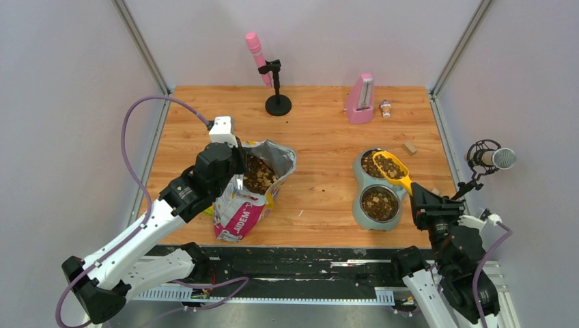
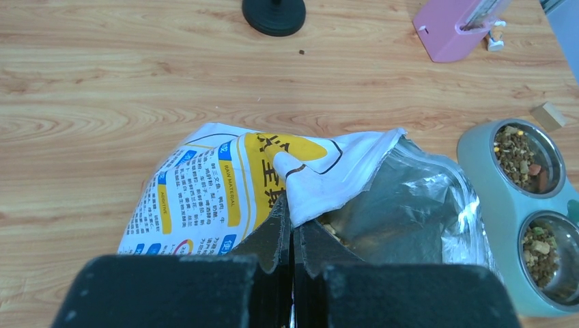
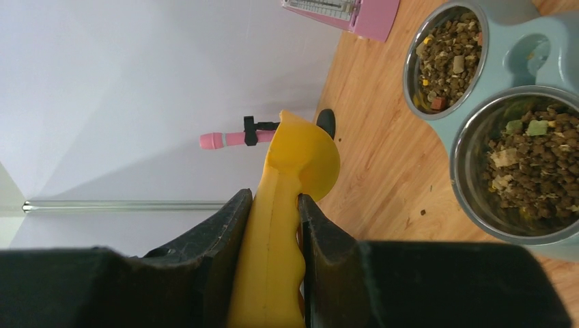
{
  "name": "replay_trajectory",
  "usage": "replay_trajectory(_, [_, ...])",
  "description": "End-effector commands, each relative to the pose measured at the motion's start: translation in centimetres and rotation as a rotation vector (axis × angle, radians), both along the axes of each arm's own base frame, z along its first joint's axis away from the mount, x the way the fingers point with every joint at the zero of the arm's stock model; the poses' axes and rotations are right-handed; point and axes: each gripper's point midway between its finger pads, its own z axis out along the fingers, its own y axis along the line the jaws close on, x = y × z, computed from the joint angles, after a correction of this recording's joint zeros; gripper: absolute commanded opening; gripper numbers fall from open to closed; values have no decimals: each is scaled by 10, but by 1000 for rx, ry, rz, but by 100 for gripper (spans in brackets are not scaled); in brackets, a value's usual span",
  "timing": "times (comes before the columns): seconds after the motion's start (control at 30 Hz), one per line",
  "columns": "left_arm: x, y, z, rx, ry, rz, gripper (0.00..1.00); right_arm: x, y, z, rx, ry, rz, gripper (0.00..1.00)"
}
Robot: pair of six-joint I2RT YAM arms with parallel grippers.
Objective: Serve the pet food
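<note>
**mo_k:** so where's the pet food point(image 1: 258, 175) sitting?

**tabby_dad:** three spots tbh. Both cups of the double bowl point(image 1: 358, 205) have brown and tan kibble in them, with a few coloured bits mixed in. There's a heap in the yellow scoop point(image 1: 390, 167) too, which sits over the right rim of the bowl's far cup. Can't tell if it touches the rim. The rest is in the open bag point(image 1: 237, 213), well to the left of the bowl, mouth gaping so you see the kibble from above.

**mo_k:** and the grippers?

**tabby_dad:** the right gripper point(image 3: 273, 208) is at the bowl's near-right side, jaws part-way apart and clamped on the scoop's handle, one finger either side. The left gripper point(image 2: 292, 229) is at the side of the bag's mouth turned away from the bowl. Its jaws are pressed tight together with a fold of the bag's rim pinched between them.

**mo_k:** anything else on the table point(image 1: 321, 123)?

**tabby_dad:** a pink metronome point(image 1: 360, 100) beyond the bowl at the far edge, and a little wooden block point(image 1: 410, 147) just past the bowl's far-right side. Also a pink microphone point(image 1: 257, 51) on a black stand, far-left of the bowl. A few stray crumbs lie on the wood beside the bowl.
</note>
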Motion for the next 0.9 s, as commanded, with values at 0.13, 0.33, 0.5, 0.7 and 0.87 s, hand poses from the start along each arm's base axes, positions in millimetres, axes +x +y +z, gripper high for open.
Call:
replay_trajectory(0.13, [7,-10,32,-91,-90,-9,0,-30,-18,0,-22,59,-42,0])
replay_trajectory(0.33, [8,-9,31,-85,-89,-3,0,-40,-23,-15,-14,131,-53,0])
replay_trajectory(0.5, [9,-9,31,-83,-87,-1,0,-48,-30,-34,-21,210,-78,0])
replay_trajectory(0.7, [9,-8,30,-78,-85,4,0,-49,-34,-59,-32,293,-106,0])
replay_trajectory(0.87, [9,-7,30,-75,-86,12,0,-44,-34,-72,-65,346,-119,0])
